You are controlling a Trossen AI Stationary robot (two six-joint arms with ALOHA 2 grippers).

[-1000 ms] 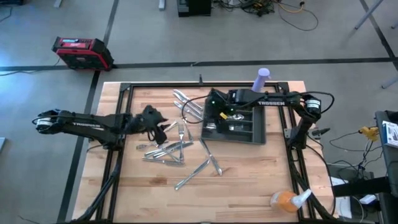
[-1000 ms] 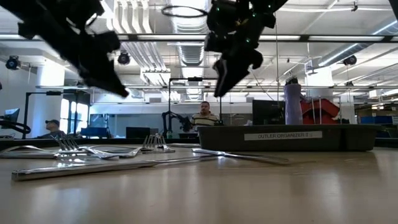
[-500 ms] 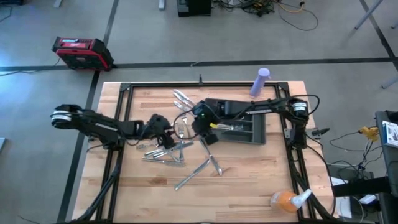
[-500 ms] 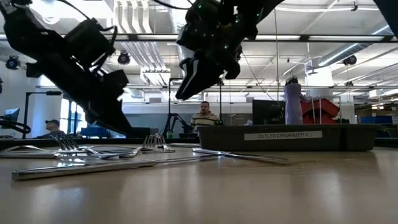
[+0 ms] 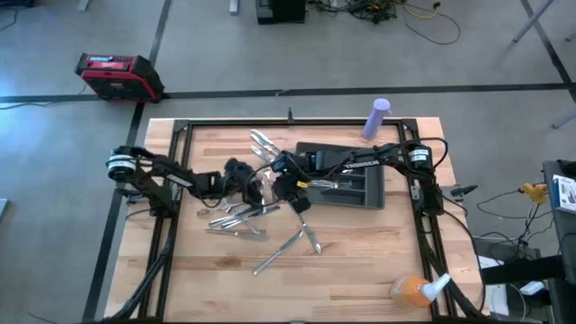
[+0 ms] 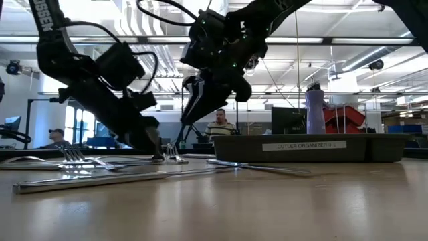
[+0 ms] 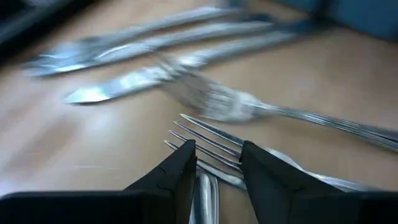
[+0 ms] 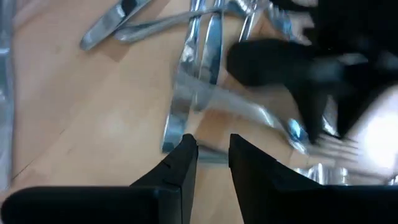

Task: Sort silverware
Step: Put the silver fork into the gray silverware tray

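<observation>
My left gripper (image 5: 245, 180) is down among the silverware (image 5: 241, 219) scattered on the wooden table (image 5: 360, 252), just left of the dark grey cutlery tray (image 5: 373, 191). In the left wrist view my two fingers (image 7: 180, 176) stand a little apart with a fork (image 7: 205, 149) lying between them, its tines poking out past the tips; I cannot tell whether the pads touch it. Just beyond lie a second fork (image 7: 261, 109) and several knives (image 7: 124, 87), blurred.

My right gripper (image 5: 286, 184) hangs close by, at the tray's left edge and nearly meeting my left one. In the right wrist view its fingers (image 8: 183, 163) are slightly parted and hold nothing, poised above a knife (image 8: 180, 106) and other crossed pieces on the wood. In the low view the right gripper (image 6: 190, 110) is clear of the table, while the left gripper (image 6: 155, 150) is down at the level of the cutlery.

More pieces lie nearer the table's front (image 5: 292, 245), some at the back (image 5: 261, 139), and some already in the tray.
</observation>
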